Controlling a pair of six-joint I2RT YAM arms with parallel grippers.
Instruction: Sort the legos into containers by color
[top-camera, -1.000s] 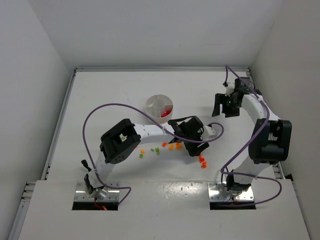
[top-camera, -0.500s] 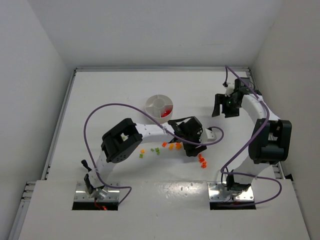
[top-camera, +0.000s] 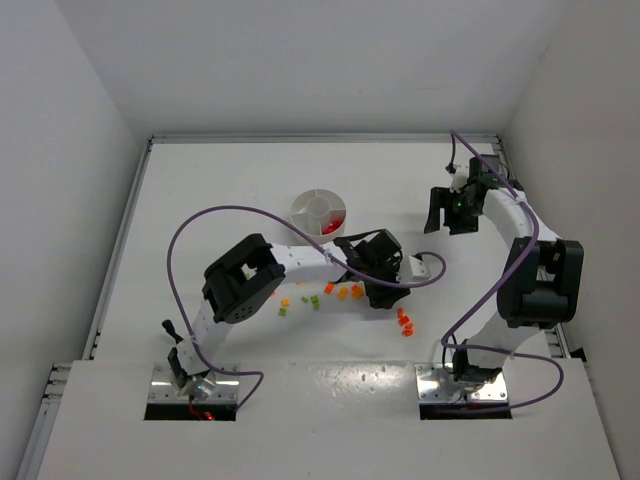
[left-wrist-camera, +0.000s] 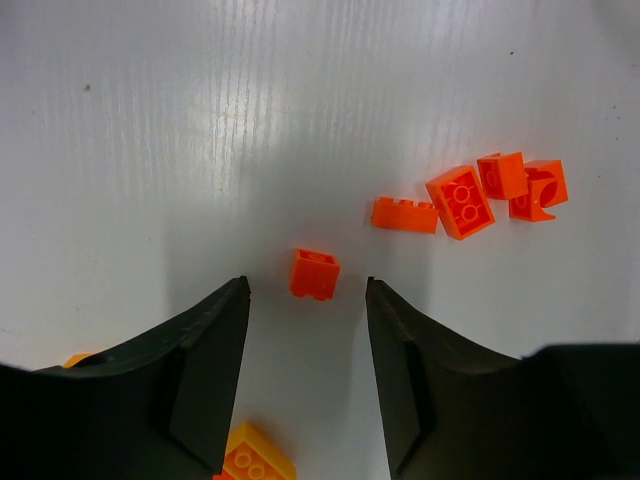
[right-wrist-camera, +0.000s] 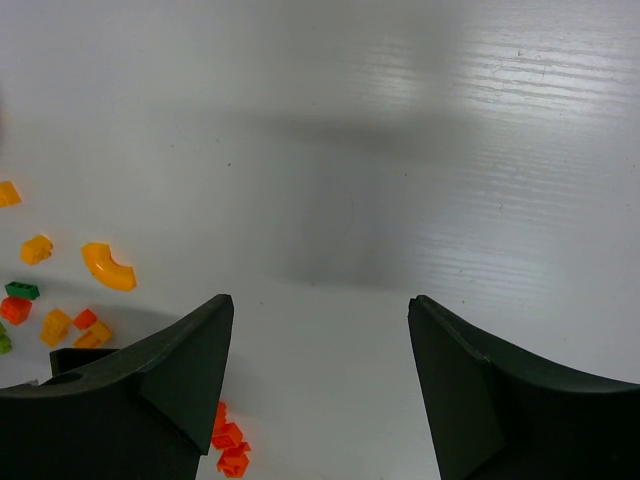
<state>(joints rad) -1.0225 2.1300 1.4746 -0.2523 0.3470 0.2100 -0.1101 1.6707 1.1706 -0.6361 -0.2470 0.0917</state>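
The round white dish (top-camera: 310, 207) stands at mid-table with red bricks (top-camera: 332, 227) in one wedge. Orange and green legos (top-camera: 343, 293) lie scattered in front of it, and a red-orange cluster (top-camera: 404, 320) lies further right. My left gripper (top-camera: 379, 295) is open and low over the table. In the left wrist view it (left-wrist-camera: 305, 290) has a small orange brick (left-wrist-camera: 315, 274) just ahead between its tips, not gripped. More orange bricks (left-wrist-camera: 462, 200) lie to the right. My right gripper (top-camera: 446, 220) is open and empty, far right; its wrist view (right-wrist-camera: 320, 305) shows bare table.
A yellow-orange brick (left-wrist-camera: 255, 455) lies between the left jaws near their base. The right wrist view shows a curved orange piece (right-wrist-camera: 108, 267), a green brick (right-wrist-camera: 20, 290) and the red-orange cluster (right-wrist-camera: 230, 445). White walls enclose the table.
My left gripper has closed a little, staying almost in place. The right arm has not moved.
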